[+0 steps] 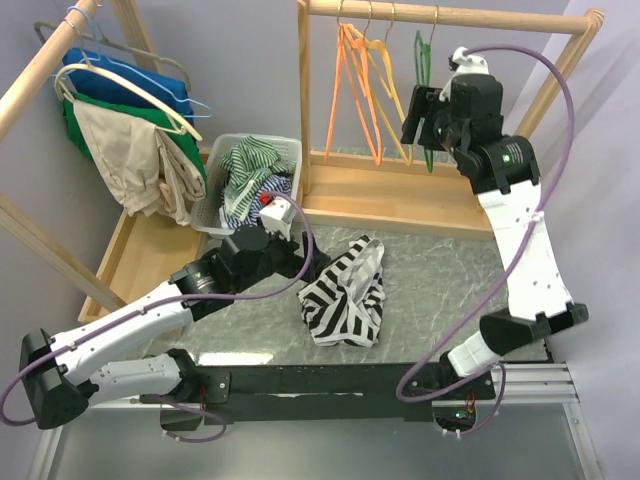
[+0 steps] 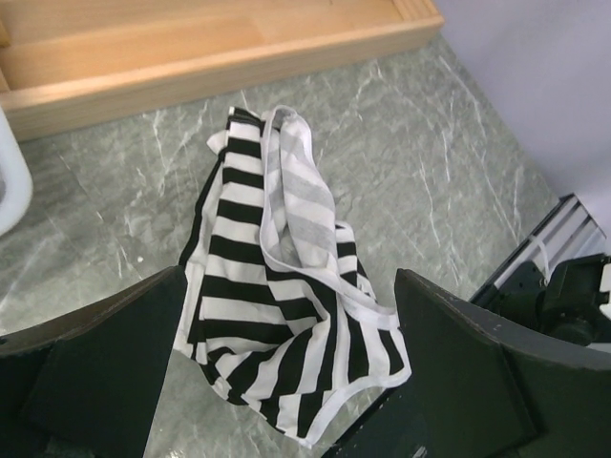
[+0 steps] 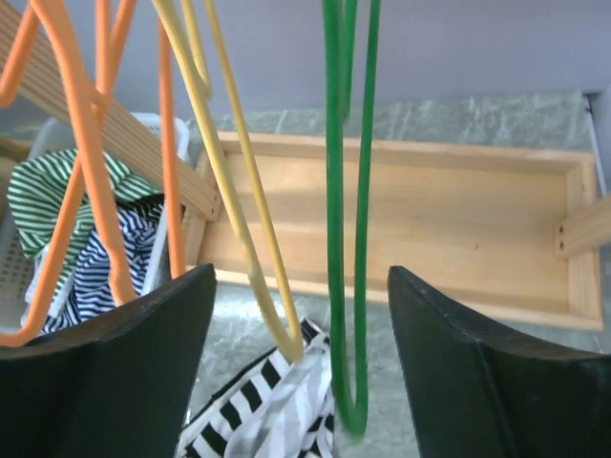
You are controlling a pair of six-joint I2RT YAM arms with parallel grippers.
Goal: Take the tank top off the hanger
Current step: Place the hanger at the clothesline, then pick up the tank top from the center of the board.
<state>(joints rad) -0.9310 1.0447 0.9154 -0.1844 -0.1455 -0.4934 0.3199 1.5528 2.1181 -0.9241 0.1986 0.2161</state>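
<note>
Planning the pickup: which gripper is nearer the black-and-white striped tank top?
Left. The left gripper sits right beside the striped tank top; the right gripper is up around the green hanger.

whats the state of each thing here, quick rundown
tank top: off any hanger, crumpled on the table
green hanger: bare, hanging on the rail
orange hangers: bare, hanging
left gripper: open, above the tank top
right gripper: open, fingers either side of green hanger
basket: full of clothes
</note>
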